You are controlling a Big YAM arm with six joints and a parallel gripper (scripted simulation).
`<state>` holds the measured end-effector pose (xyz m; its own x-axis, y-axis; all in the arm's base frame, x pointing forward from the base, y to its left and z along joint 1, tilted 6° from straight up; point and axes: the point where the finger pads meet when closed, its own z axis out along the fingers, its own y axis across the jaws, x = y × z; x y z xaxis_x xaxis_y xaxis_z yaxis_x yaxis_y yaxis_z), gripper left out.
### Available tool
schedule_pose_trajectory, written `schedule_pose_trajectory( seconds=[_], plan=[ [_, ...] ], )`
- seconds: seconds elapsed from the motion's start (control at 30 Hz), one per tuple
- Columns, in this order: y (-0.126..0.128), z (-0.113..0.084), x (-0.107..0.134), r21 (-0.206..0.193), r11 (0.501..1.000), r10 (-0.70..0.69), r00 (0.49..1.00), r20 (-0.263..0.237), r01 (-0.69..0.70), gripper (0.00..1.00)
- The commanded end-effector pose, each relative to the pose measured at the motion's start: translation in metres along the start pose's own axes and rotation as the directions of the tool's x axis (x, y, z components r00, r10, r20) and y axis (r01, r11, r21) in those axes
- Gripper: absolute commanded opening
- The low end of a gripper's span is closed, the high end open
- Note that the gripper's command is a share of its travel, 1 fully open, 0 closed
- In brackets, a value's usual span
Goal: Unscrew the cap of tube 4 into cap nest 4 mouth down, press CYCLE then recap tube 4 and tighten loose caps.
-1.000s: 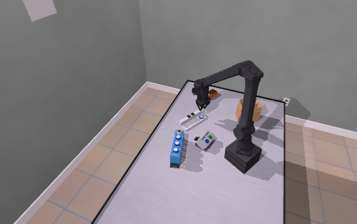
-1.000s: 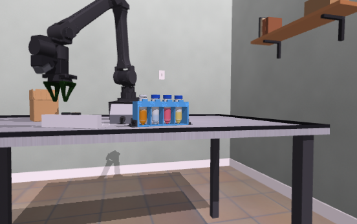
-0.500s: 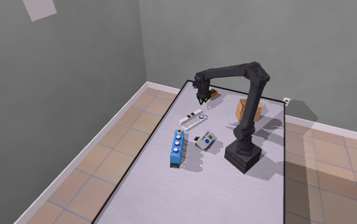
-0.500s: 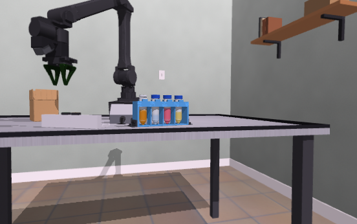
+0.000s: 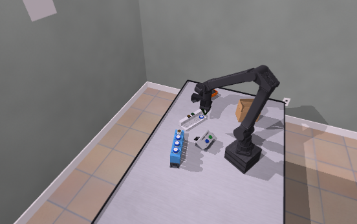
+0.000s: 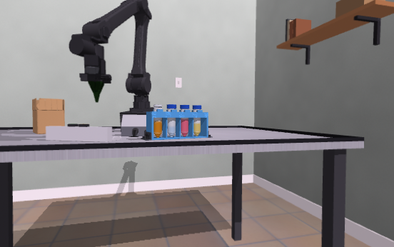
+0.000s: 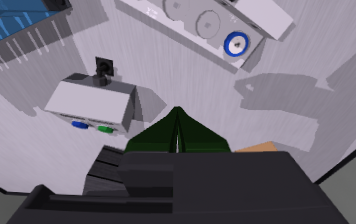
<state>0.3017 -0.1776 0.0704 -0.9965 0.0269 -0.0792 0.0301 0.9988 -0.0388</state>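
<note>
Above the pale table [image 5: 207, 188] [image 6: 250, 138] [image 7: 200, 90], before grey walls [image 5: 246, 42] [image 6: 214, 43], the claw [image 5: 205, 111] [image 6: 96, 101] [image 7: 177, 111] is pinched shut.

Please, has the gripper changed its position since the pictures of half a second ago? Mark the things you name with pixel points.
Yes. In the exterior view, the gripper [image 5: 205, 113] [image 6: 96, 101] [image 7: 177, 111] has moved right, from above the cardboard box [image 6: 48, 119] toward the arm's base [image 6: 133, 113].
</note>
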Motion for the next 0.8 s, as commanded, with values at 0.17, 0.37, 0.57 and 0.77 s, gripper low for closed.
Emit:
schedule_pose_trajectory(
  seconds=[0.17, 0.37, 0.57, 0.77],
  plan=[
    [0.044, 0.002, 0.013, 0.024, 0.999, -0.022, 0.999, 0.04, 0.021, 0.0],
    [0.089, 0.013, 0.034, 0.02, 1.0, -0.022, 0.999, 0.04, 0.021, 0.0],
    [0.119, 0.02, 0.048, 0.017, 1.0, -0.021, 0.999, 0.04, 0.021, 0.0],
    [0.164, 0.03, 0.069, 0.012, 1.0, -0.021, 0.999, 0.04, 0.02, 0.0]
  ],
)
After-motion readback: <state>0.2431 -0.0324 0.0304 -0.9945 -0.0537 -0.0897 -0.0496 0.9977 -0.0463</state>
